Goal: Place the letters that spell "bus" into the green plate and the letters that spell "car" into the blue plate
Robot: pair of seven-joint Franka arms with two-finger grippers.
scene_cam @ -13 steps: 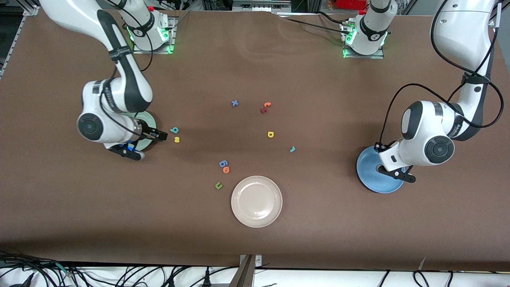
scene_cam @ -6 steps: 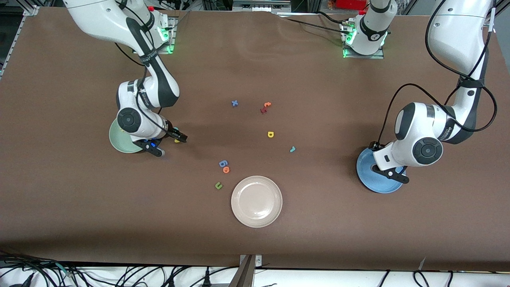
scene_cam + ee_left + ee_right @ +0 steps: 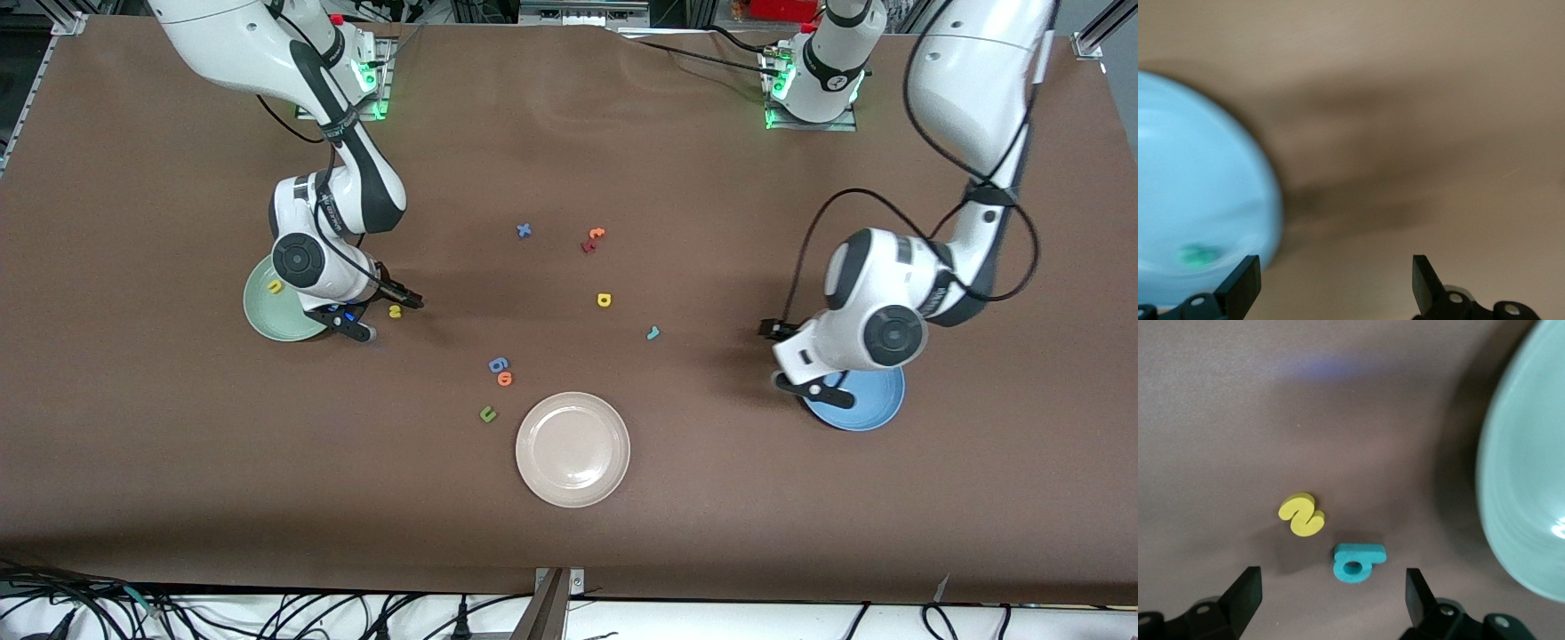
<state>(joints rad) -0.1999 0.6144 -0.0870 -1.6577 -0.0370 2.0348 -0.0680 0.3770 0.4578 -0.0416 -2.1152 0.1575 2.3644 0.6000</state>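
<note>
My right gripper [image 3: 1331, 593] hangs open low over the table beside the green plate [image 3: 267, 316], which holds a yellow "u" [image 3: 276, 286]. The teal "b" [image 3: 1358, 561] lies between its fingers and the yellow "s" [image 3: 1301, 515] just past them; the front view shows only the "s" [image 3: 395, 310]. My left gripper [image 3: 772, 331] stands open and empty over bare table beside the blue plate [image 3: 867, 409]. A teal letter [image 3: 1199, 255] lies in that plate [image 3: 1191, 167]. The yellow "a" [image 3: 604, 300] and teal "r" [image 3: 653, 333] lie mid-table.
A beige-white plate [image 3: 573, 449] sits nearest the front camera. Near it lie an olive "u" [image 3: 487, 413], an orange "o" [image 3: 505, 379] and a blue looped letter [image 3: 498, 364]. A blue "x" [image 3: 524, 230], an orange "t" [image 3: 596, 233] and a red letter [image 3: 587, 246] lie farther away.
My right gripper has swung off the green plate to the "b" and "s", uncovering the "u" in the plate. My left gripper has moved off the blue plate toward the table's middle.
</note>
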